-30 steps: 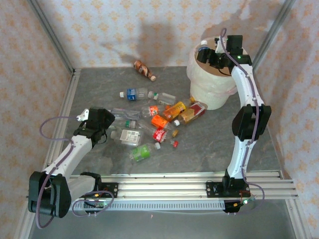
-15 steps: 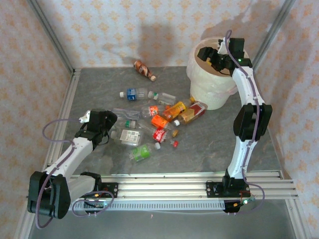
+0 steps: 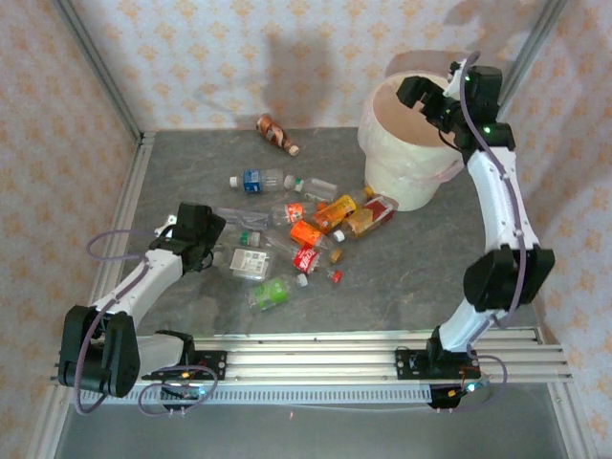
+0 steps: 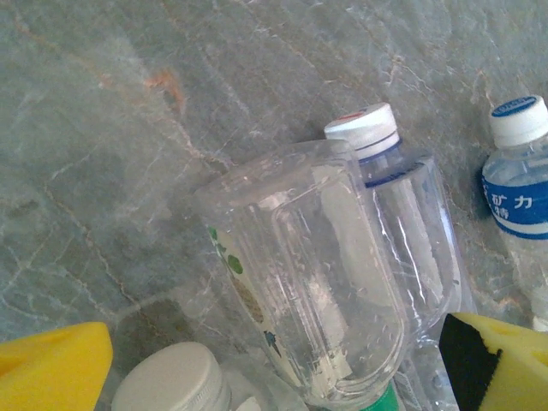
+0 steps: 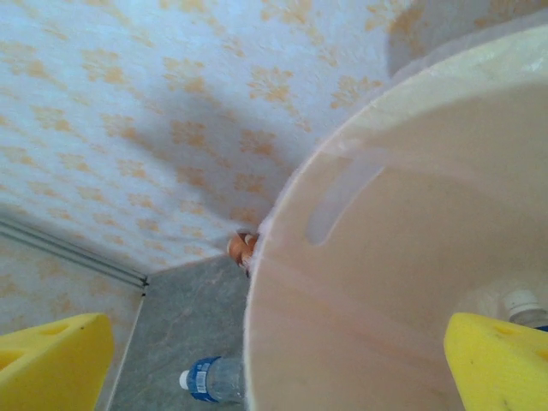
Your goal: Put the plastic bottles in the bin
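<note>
Tabletop (image 3: pixel 411 277) strewn with plastic bottles (image 3: pixel 306 234); left jaws apart over a clear bottle (image 4: pixel 317 282), right jaws apart above the bin (image 3: pixel 402 177).

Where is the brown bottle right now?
In the top view, the brown bottle lies alone at the far side, by the back wall, left of the bin.
</note>
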Available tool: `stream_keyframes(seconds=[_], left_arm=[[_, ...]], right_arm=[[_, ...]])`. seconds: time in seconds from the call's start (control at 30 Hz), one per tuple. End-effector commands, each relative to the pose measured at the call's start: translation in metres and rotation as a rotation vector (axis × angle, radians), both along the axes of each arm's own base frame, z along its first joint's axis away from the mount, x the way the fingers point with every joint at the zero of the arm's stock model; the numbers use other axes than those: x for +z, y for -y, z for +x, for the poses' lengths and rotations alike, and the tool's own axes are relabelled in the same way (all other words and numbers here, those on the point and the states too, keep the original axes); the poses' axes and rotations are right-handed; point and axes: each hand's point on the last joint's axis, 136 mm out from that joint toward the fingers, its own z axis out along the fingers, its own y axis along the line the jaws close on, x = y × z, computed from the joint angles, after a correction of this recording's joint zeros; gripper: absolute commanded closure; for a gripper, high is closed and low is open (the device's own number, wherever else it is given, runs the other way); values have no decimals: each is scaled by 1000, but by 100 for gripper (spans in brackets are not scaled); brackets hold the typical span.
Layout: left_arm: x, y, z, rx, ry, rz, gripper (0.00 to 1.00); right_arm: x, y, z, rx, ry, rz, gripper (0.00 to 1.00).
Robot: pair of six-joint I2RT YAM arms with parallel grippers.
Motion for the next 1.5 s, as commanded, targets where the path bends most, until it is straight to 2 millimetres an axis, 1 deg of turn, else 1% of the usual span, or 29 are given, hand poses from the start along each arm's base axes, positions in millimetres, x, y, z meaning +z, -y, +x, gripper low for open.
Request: stream_keyframes(seconds=[0.0, 0.03, 0.1, 0.13, 0.2, 0.23, 0.27, 0.33, 0.4, 0.5, 0.57, 0.63, 0.77, 0.87, 1.03, 1.23, 1.3, 1.47], left_arm=[[-4, 0, -16, 77, -58, -39, 0], [-3, -1, -15, 74, -52, -32, 0], [3, -1, -7, 38, -36, -9, 0], [7, -1, -4, 13, -50, 5, 0], [10, -6, -1, 6, -103, 51, 0], [11, -11, -1, 27, -125, 76, 0], [10, -16, 0, 49, -136, 95, 0], [8, -20, 9, 75, -118, 99, 0], [7, -21, 23, 80, -84, 82, 0], [3, -24, 37, 87, -93, 86, 2], [1, -25, 46, 92, -96, 89, 5], [-3, -27, 49, 104, -98, 89, 7], [-11, -27, 55, 129, -89, 54, 11], [-18, -25, 55, 143, -106, 40, 11], [-29, -25, 56, 160, -124, 27, 15], [-46, -20, 60, 153, -107, -10, 28], [-49, -20, 63, 156, -93, -18, 30], [-48, -19, 76, 145, -68, -18, 33]], right_arm=[[26, -2, -29, 14, 141, -63, 1], [30, -3, -40, 25, 177, -85, 1], [36, -10, -62, 57, 244, -134, 1], [37, -17, -74, 83, 274, -157, 1], [36, -30, -95, 142, 313, -195, 1], [37, -38, -108, 182, 337, -212, 1], [33, -47, -118, 221, 348, -233, 1], [33, -59, -139, 269, 382, -266, 1], [32, -65, -152, 293, 407, -283, 1], [28, -69, -165, 312, 424, -286, 1], [26, -67, -169, 312, 425, -297, 1], [24, -66, -172, 311, 416, -310, 1], [17, -64, -177, 311, 394, -326, 1], [12, -66, -179, 320, 387, -313, 1], [4, -68, -180, 333, 366, -298, 1], [-7, -68, -177, 339, 358, -320, 1], [-8, -69, -176, 344, 355, -317, 1], [-12, -70, -173, 350, 343, -311, 1]])
